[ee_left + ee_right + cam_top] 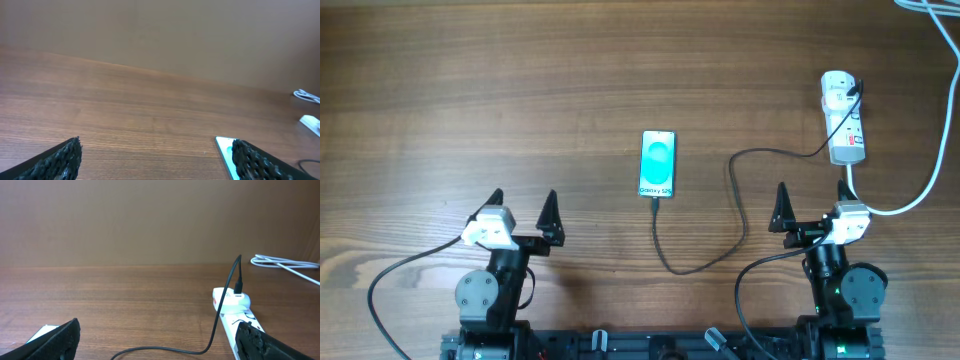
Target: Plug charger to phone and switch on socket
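Observation:
The phone [657,164] lies at the table's middle with its cyan screen up; its edge shows in the left wrist view [225,150] and the right wrist view [40,331]. The charger, a thin black cable [738,215], runs from the phone's near end in a loop to the adapter on the socket [843,130]. It also shows in the right wrist view [220,315]. The socket is a white power strip at the right [235,315]. My left gripper [523,212] is open and empty at the near left [155,160]. My right gripper [814,210] is open and empty, near the socket [157,340].
A thick white cord [930,190] runs from the socket's near end and curves up the right edge to the far right corner, and shows in the right wrist view [280,262]. Bare wooden tabletop [470,100] fills the left and far side.

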Robot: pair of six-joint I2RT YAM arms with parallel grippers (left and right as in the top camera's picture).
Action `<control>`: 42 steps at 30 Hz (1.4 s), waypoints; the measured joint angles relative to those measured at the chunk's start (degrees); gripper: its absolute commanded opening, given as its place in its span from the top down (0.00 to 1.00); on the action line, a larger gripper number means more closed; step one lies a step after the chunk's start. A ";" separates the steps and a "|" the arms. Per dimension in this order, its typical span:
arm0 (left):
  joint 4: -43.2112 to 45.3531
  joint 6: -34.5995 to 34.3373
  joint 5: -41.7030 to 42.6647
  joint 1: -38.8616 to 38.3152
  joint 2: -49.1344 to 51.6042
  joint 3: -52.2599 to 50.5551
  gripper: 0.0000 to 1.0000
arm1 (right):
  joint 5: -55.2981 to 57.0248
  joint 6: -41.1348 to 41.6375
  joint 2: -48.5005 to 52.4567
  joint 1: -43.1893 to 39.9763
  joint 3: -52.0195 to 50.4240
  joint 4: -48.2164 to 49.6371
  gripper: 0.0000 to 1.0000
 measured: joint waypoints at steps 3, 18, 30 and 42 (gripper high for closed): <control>-0.02 1.38 -0.46 0.00 0.00 0.00 0.00 | 0.00 0.00 0.00 0.00 0.00 0.00 0.00; -0.22 7.76 -1.62 0.00 0.00 0.00 0.00 | 0.00 0.00 0.00 0.00 0.00 0.00 0.00; -0.28 8.17 -3.41 0.00 0.00 0.00 0.00 | 0.00 0.00 0.00 0.00 0.00 0.00 0.00; -0.28 8.94 -4.00 0.00 0.00 0.00 0.00 | 0.00 0.00 0.00 0.00 0.00 0.00 0.00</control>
